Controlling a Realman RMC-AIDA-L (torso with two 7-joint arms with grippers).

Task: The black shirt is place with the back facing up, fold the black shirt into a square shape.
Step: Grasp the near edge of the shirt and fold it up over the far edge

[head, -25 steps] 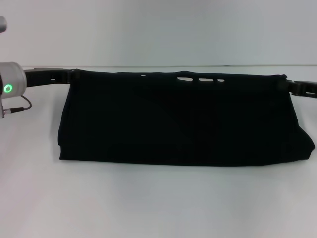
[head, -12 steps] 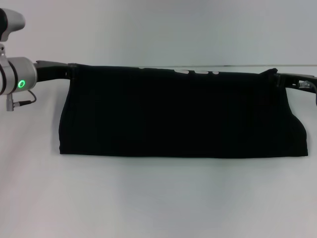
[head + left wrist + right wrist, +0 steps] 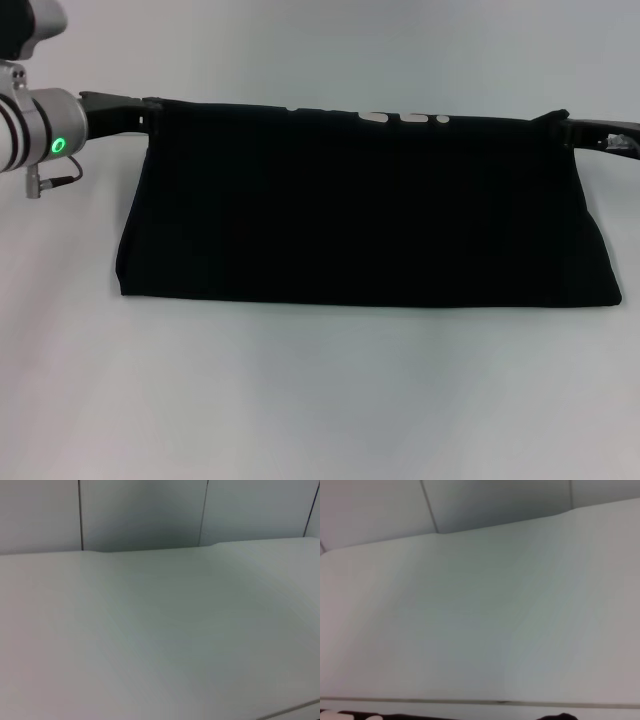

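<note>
Now the left gripper [image 3: 150, 108] and right gripper [image 3: 566, 124] each pinch a top corner of the black shirt [image 3: 365, 215], which hangs stretched between them over the table [image 3: 320, 400].

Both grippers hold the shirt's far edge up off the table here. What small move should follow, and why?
Probably lower the lifted edge onto the table and let go. The left gripper and right gripper pinch the black shirt at its far corners, while its near edge rests on the table.
</note>
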